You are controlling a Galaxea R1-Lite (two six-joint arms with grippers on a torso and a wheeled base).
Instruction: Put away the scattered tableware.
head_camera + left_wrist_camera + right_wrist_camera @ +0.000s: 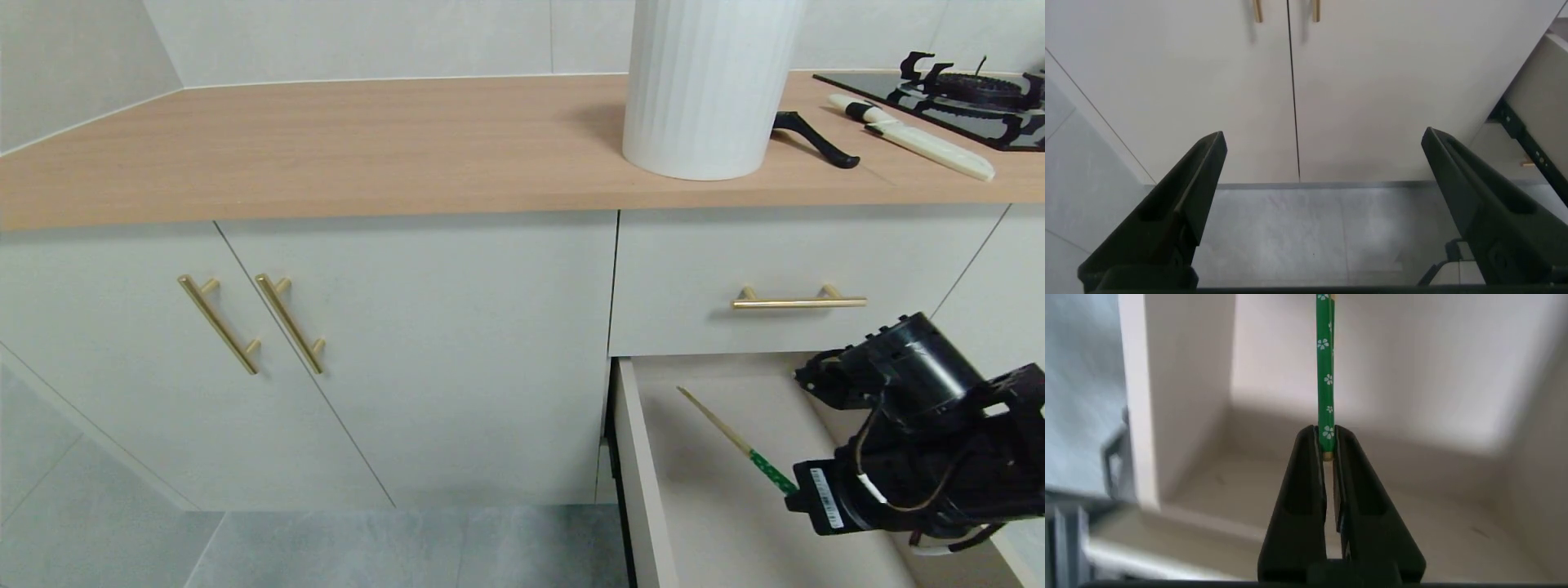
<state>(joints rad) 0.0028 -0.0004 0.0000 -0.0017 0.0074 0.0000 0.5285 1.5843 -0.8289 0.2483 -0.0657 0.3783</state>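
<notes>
A pair of chopsticks with green flowered ends (1326, 367) hangs inside the open drawer (645, 474), held at their green ends. My right gripper (1328, 453) is shut on the chopsticks, over the drawer's right half (890, 457). On the countertop lie a black-handled utensil (816, 140) and a white knife (914, 137). My left gripper (1323, 163) is open with nothing between its fingers, low in front of the closed cabinet doors (1290, 82) and above the floor.
A tall white ribbed container (706, 82) stands on the wooden countertop (326, 147). A black gas hob (971, 94) sits at the far right. Above the open drawer is a shut drawer with a gold handle (798, 301). Two gold handles (253, 322) mark the left doors.
</notes>
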